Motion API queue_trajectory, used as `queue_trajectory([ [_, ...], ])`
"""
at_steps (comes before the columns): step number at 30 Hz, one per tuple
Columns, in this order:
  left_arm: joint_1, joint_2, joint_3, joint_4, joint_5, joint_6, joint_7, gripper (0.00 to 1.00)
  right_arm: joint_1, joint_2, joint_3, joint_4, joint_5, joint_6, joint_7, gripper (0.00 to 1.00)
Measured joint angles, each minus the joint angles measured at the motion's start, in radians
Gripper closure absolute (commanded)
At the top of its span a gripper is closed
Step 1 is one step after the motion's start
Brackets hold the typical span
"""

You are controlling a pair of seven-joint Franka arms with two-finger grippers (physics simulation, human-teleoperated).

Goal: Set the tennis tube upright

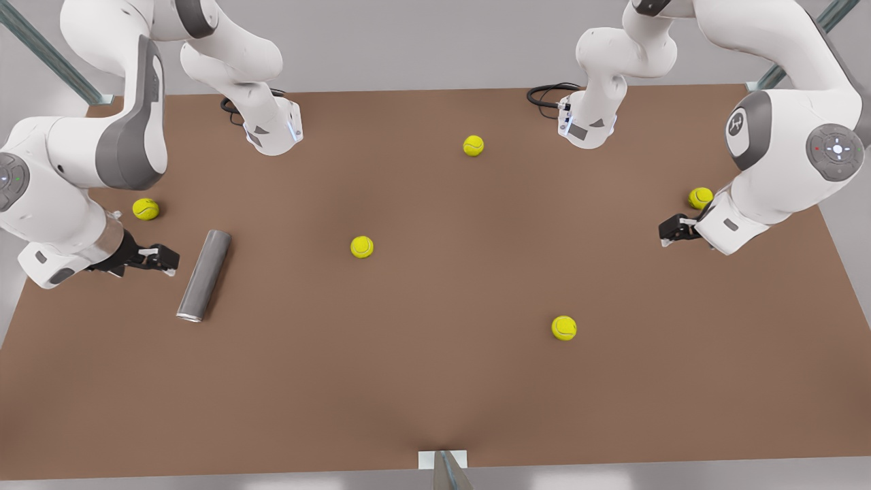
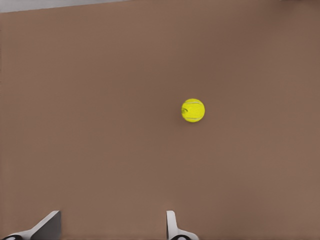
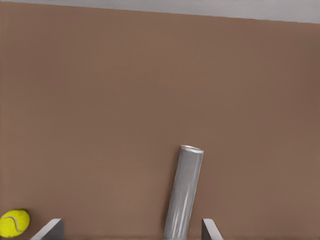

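At the front view's left of the tabletop (image 1: 435,381) the tennis tube (image 1: 204,275) lies flat just beside my right gripper (image 1: 162,259), jaws open, while my left gripper (image 1: 670,230) waits open far right; stiff, light, probably slick, best pinched mid-body.

My work surface is a broad brown table (image 1: 435,381), evenly lit, with a softer dark patch near its middle. Pale grey floor borders it on all sides, and slanted metal struts (image 1: 47,54) stand at its far corners.
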Motion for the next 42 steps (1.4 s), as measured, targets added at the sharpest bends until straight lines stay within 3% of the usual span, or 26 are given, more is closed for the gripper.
queue_trajectory([
  [3,0.002,0.002,-0.003,0.000,0.005,-0.002,0.000,0.00,-0.008,0.003,0.000,-0.021,0.009,-0.005,0.007,0.00],
  [5,0.002,0.000,-0.003,-0.007,0.006,0.000,0.000,0.00,-0.028,-0.001,0.000,-0.136,0.014,-0.021,0.008,0.00],
  [8,0.001,0.001,-0.004,-0.008,0.007,0.000,0.000,0.00,-0.052,-0.030,0.000,-0.451,0.025,0.214,0.086,0.00],
  [12,0.002,0.003,-0.005,-0.008,0.008,-0.002,0.000,0.00,-0.055,-0.080,0.000,-0.669,-0.002,0.401,0.175,0.00],
  [16,0.003,0.008,-0.005,-0.008,0.008,0.000,0.001,0.00,-0.229,-0.068,0.002,-0.833,-0.004,0.641,0.178,0.00],
  [28,0.005,0.020,-0.006,-0.008,0.008,-0.002,0.000,0.00,-0.283,0.123,0.002,-0.835,0.077,0.755,0.077,0.00],
  [42,0.007,0.028,-0.006,-0.014,0.008,-0.006,0.000,0.00,-0.282,0.187,0.002,-0.830,0.077,0.781,0.062,0.00],
])
